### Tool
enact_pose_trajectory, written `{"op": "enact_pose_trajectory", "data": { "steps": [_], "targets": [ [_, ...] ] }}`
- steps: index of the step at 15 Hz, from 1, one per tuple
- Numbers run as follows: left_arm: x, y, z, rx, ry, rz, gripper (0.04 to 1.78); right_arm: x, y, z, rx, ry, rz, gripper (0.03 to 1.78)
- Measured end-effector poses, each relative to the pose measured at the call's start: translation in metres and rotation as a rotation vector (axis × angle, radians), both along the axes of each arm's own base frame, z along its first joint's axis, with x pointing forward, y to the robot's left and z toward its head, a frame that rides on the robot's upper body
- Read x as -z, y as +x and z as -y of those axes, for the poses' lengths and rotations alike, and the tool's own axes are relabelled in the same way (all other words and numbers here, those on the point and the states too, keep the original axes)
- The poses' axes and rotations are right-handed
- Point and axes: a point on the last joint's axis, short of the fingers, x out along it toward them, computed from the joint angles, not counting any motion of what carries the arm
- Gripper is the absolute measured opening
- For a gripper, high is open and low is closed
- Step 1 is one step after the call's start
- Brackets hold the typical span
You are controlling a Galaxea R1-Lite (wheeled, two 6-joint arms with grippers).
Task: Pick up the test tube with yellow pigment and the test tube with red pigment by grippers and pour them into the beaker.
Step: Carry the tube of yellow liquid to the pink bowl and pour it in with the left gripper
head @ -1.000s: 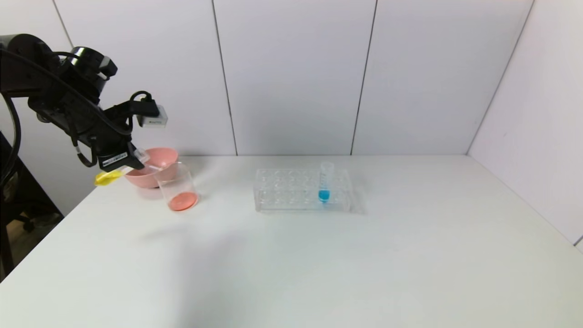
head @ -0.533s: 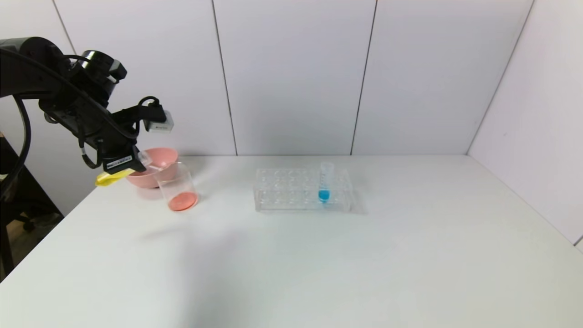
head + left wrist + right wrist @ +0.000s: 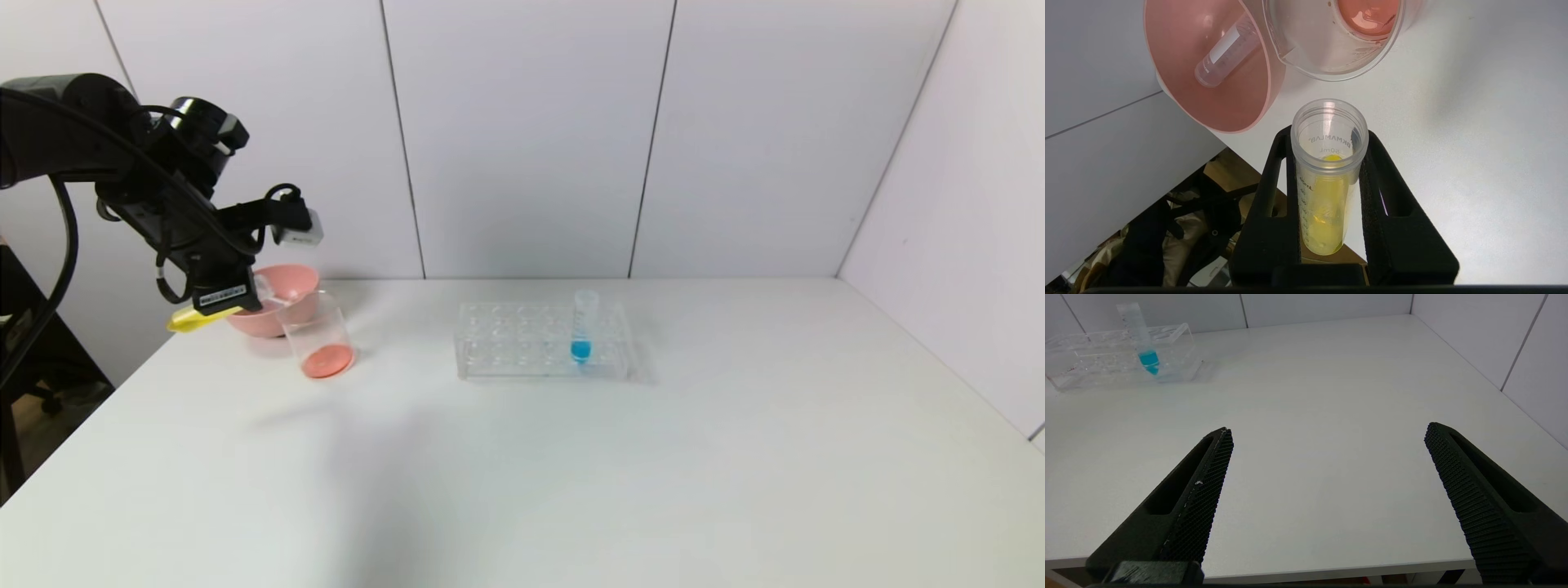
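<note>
Left claw (image 3: 1327, 192): you see it pinching the yellow tube (image 3: 1327, 179), tilted beside the beaker (image 3: 318, 335).
Beaker: holds red liquid.
Pink bowl (image 3: 1180, 90): holds an emptied tube (image 3: 1227, 53).
Right claw (image 3: 1327, 490): spread wide.

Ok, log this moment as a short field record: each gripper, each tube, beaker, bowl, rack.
left gripper: shut on the yellow tube, beside the bowl and beaker
yellow tube: tilted, yellow liquid inside, nothing pouring
right gripper: open, empty, low over the table's near edge
beaker: red-orange liquid in the bottom
emptied tube: lying in the pink bowl
blue tube: upright in the clear rack
table: white
</note>
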Motion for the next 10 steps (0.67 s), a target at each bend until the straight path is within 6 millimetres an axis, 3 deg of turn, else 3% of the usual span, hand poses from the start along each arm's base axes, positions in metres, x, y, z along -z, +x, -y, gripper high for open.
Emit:
{"op": "enact_pose_trajectory", "data": {
  "steps": [10],
  "targets": [
    [0.009,0.008,0.019,-0.057,0.182,0.003,0.44,0.0,0.0,0.0,0.0,0.0,0.0,1.71]
  ]
}}
